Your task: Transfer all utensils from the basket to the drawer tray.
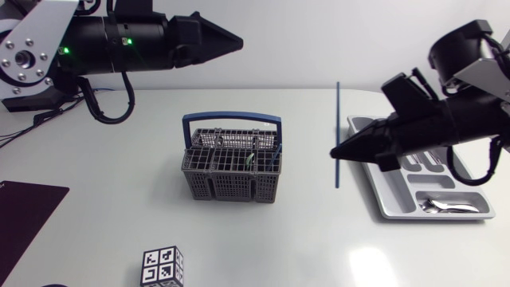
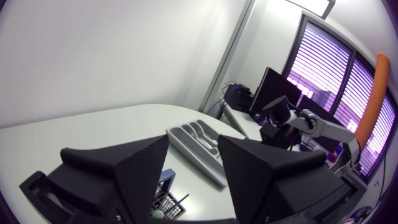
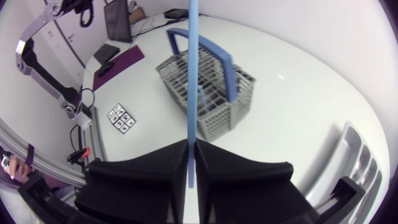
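Observation:
The grey mesh basket [image 1: 231, 171] with a blue handle stands mid-table, a few utensil ends showing inside. My right gripper [image 1: 339, 153] hangs between the basket and the grey drawer tray [image 1: 390, 209], shut on a long thin blue stick [image 1: 337, 112] held upright. In the right wrist view the blue stick [image 3: 194, 74] runs straight out from between the closed fingers, with the basket [image 3: 208, 93] ahead. My left gripper [image 1: 239, 38] is raised behind the basket, open and empty [image 2: 193, 180]; below it a corner of the basket [image 2: 168, 199] shows. A spoon [image 1: 446, 206] lies in the tray.
A black-and-white marker cube [image 1: 162, 267] sits near the front edge, left of the basket. A dark purple mat [image 1: 24, 211] covers the front left corner. Bare white tabletop lies around the basket.

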